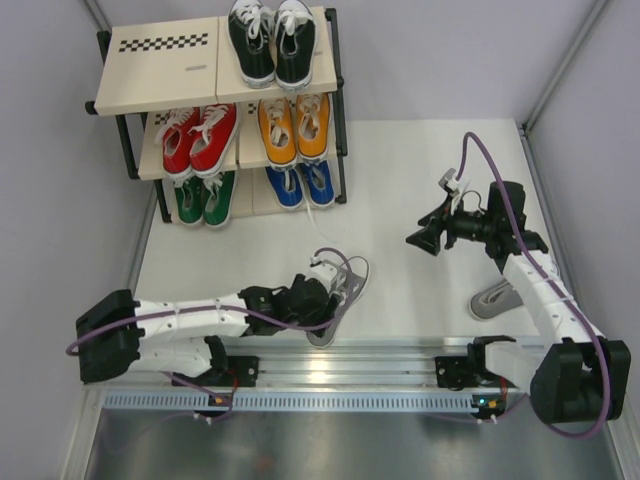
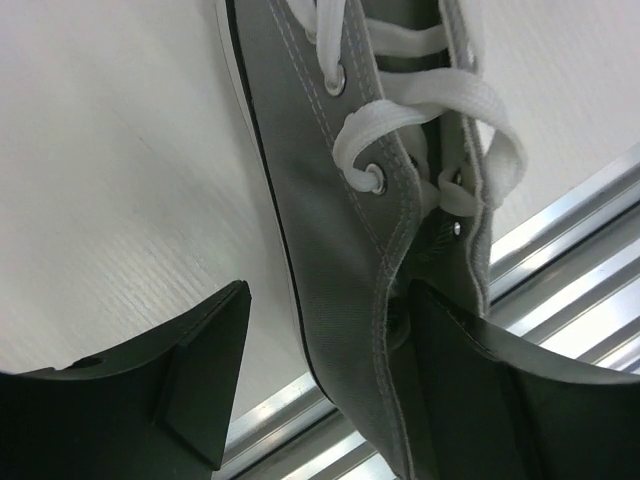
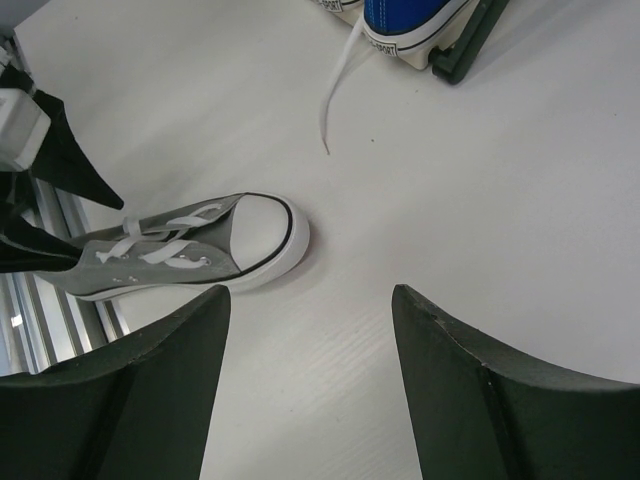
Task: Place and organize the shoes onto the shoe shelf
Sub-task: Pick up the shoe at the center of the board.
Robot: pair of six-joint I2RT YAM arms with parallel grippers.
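Top view: the shoe shelf [image 1: 160, 60] stands at the far left of the bench [image 1: 420, 170]. The black pair [image 1: 272, 40] is on the right of the top board. The red pair [image 1: 200, 138] and orange pair [image 1: 295, 128] are on the middle board, and the green pair [image 1: 205, 198] and blue pair [image 1: 302, 184] are on the lowest. One grey shoe [image 1: 345, 285] lies on the bench near the front rail, with my left tool [image 1: 328, 288] at its heel end. A second grey shoe [image 1: 493, 300] lies just beside the right arm. My right tool [image 1: 425, 238] hangs over bare bench, well apart from both.

Left wrist: the left tool [image 2: 330, 300] has its fingers [image 2: 150, 400] apart. They straddle one side wall of the grey shoe [image 2: 320, 250]. The outer finger stands clear of the sole and the other sits at the collar opening, so nothing is clamped. The white laces [image 2: 430, 100] run up the tongue. The aluminium rail [image 2: 560, 250] lies right behind the heel.

Right wrist: the right tool [image 3: 308, 310] is spread wide with only bench between its fingers. Ahead of it that grey shoe [image 3: 190, 255] lies on its side, its white toe cap pointing away from the rail. At the top edge I see a blue shoe [image 3: 405, 20], its loose lace [image 3: 340, 80] trailing onto the bench.
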